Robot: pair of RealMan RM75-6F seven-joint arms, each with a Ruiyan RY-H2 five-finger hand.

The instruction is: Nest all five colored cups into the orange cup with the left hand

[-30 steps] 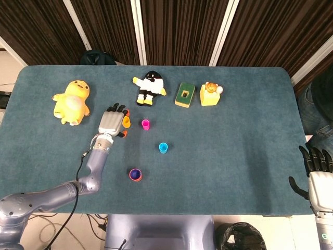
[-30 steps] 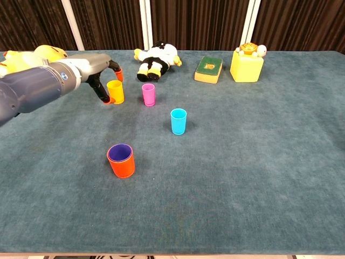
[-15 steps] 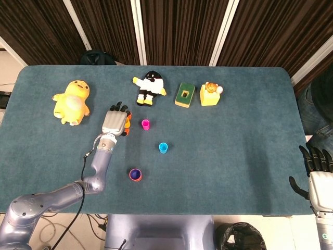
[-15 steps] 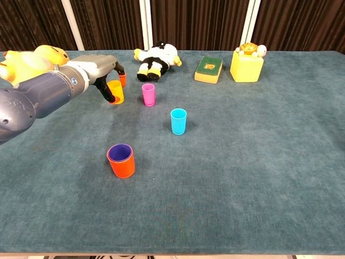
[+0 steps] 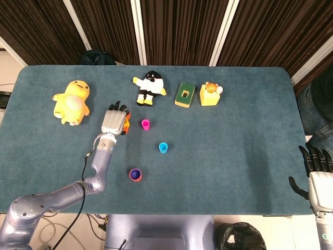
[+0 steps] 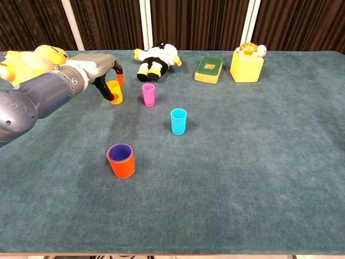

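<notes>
Chest view: left hand grips yellow cup, upright, mouth up.

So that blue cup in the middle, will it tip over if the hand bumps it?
Probably, yes. The blue cup stands upright, alone and taller than wide, so a nudge near its rim could topple it. It looks like light, stiff plastic, likely rolling once down.

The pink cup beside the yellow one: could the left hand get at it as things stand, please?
Probably not right away: the left hand is wrapped around the yellow cup. The pink cup stands just beside it with open table between them.
</notes>
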